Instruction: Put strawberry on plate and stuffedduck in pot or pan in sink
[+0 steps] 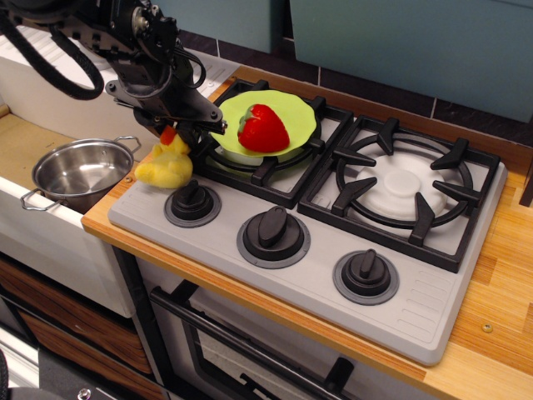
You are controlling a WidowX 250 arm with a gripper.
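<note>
Jaws closed on the top of the duck (166, 164), by its orange beak. Black gripper (172, 132) right above it, coming in from the top left. Duck resting at the left edge of the stove (416, 312), just beside the first knob (192, 202) and the left burner (266, 167). Not in the pot (80, 173). Pot shiny and bare inside, sitting in the sink (25, 150), near the duck on its left. Only a thin strip of wood counter (104, 218) between duck and sink. Strawberry (263, 128) lying on the green plate (304, 108). Plate resting on the left burner, close to the gripper. Right burner (404, 187) bare, well apart from the gripper.
</note>
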